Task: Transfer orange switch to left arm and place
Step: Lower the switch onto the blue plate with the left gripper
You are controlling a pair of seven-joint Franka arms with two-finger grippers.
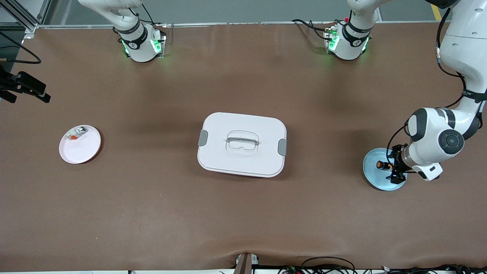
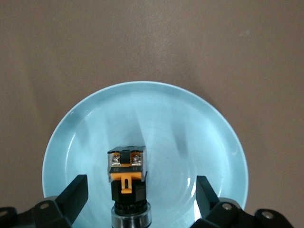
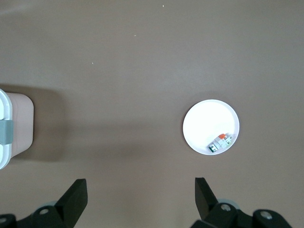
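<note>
I see the orange switch [image 2: 127,178] lying on the blue plate [image 2: 142,102], my left gripper [image 2: 137,194] spread around it, right gripper [image 3: 140,197] spread, waiting above the table [image 3: 142,61], box [image 1: 242,144] mid-table.

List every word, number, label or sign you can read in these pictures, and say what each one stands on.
None can be read.
Orange switch on the blue plate: tiny marks beside its screws, too blurred to read.
Left arm: small band print, too small.
Small grey piece on the white plate: no legible marking.

No lettering can be read anywhere (the orange switch [image 2: 127,176] bears only unreadable marks).
</note>
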